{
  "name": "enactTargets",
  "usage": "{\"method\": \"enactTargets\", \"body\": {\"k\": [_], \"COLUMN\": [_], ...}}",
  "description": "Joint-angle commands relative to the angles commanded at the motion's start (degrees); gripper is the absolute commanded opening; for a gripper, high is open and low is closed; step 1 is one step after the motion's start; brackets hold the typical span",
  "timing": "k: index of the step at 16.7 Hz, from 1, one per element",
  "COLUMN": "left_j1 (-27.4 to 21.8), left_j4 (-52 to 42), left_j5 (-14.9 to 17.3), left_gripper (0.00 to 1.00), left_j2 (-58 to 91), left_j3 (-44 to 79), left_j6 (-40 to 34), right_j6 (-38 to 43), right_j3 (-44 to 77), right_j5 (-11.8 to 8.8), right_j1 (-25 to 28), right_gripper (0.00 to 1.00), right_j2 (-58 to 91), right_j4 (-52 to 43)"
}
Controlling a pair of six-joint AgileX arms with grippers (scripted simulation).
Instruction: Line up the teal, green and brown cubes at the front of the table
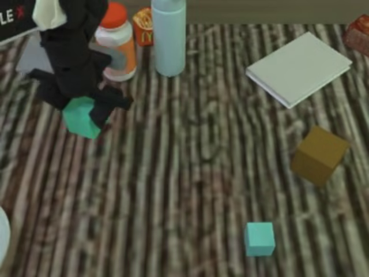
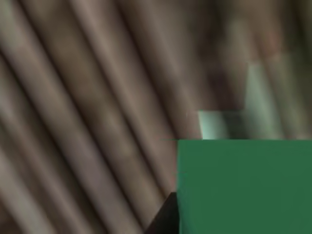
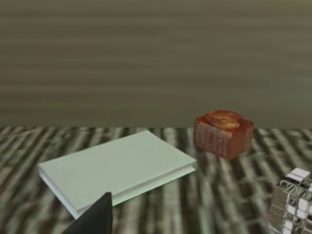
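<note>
Three cubes lie well apart on the striped table [image 1: 190,190]. The green cube [image 1: 81,116] sits toward the top view's left, in the far half of the table, and the left gripper [image 1: 86,109] is down on it, its dark fingers straddling the block, one seen at the cube's right edge; the jaws look closed to the cube's width, though the arm's body hides much of the contact from above. In the left wrist view the green cube [image 2: 243,187] fills the lower corner of the picture, pressed close to the camera, with striped table behind it. The brown cube [image 1: 319,156] rests at the right side, turned at an angle to the stripes, roughly mid-depth. The teal cube [image 1: 259,239] stands near the front edge, right of centre, nearer the brown one than the green. Behind the left arm stand an orange-capped bottle [image 1: 117,43], a small red-and-yellow box [image 1: 143,26] and a tall pale blue bottle [image 1: 169,36], clustered at the far edge. A pale book [image 1: 298,68] lies flat at far right, with a reddish block [image 1: 358,32] beyond it at the corner. The right gripper does not show from above; its wrist view has only one dark fingertip [image 3: 95,218] at the picture's edge, so I cannot tell how its jaws stand.
</note>
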Motion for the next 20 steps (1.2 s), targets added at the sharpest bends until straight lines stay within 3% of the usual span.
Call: {"method": "enactTargets", "body": {"k": [4,13,16,20], "left_j1": [-8.2,-32.4,-37.3,-38.4], "left_j4": [-0.4,-0.7,-0.1,0.2], "left_j5": [-0.3,-1.0,-1.3,-1.4], "left_gripper": [0.0,0.0,0.0,0.0], "left_j2": [-1.2,-7.0,-9.1,-9.7], "left_j3": [-1.2,-7.9,-9.4,-9.8], "left_j6": [-13.0,-54.8,-61.6,-63.2], "right_j6": [0.0,0.0,0.0,0.0], "right_j3": [0.0,0.0,0.0,0.0], "right_j5": [0.0,0.0,0.0,0.0], "right_j1": [0.0,0.0,0.0,0.0], "right_gripper": [1.0,1.0,1.0,1.0], "right_j2": [0.0,0.0,0.0,0.0], "right_j4": [0.0,0.0,0.0,0.0]}}
